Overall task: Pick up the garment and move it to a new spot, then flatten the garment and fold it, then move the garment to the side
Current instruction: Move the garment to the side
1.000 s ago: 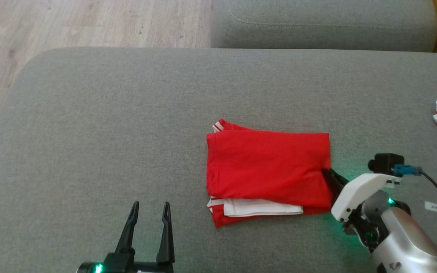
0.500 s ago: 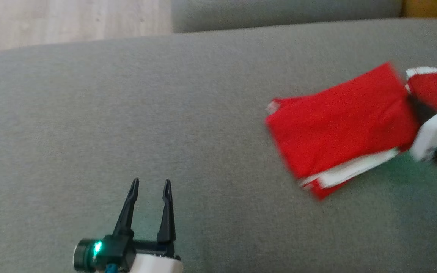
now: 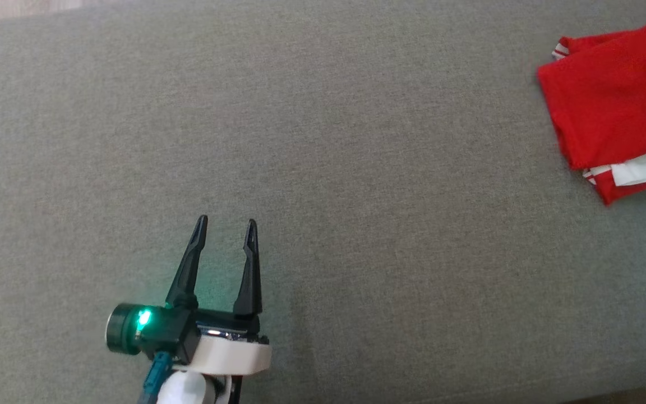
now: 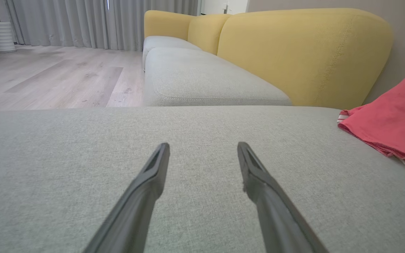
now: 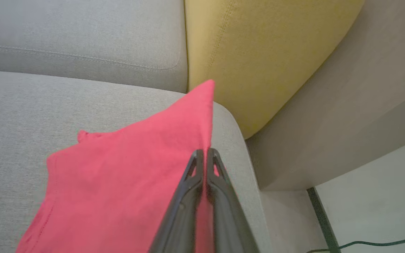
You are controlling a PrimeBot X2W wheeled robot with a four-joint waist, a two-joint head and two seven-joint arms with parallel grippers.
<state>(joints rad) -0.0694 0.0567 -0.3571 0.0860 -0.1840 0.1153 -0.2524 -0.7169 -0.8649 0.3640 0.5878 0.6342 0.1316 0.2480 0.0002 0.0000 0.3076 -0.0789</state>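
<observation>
A: Tool state?

B: Right gripper (image 5: 206, 151) is pinched fully together on the right edge of a red garment (image 3: 614, 101), and the cloth rises to a peak past its tips. Left gripper (image 3: 227, 220) is spread wide and empty, at the near left over the bare grey seat cushion (image 3: 323, 168).

A: Garment location?

B: Far right of the seat, folded. A white layer shows along its near edge. It lies close to the cushion's right end.

A: Risks?

B: Judgement only. The pinch is thin and on one edge. Cannot tell whether every layer is caught; if not, the lower layers trail and the fold opens. Let go too far right and it may slide off the cushion end.

A: Count?

B: Garments, 2. Grippers, 2, with two fingers each. Floor cable (image 5: 364, 242), 1.
</observation>
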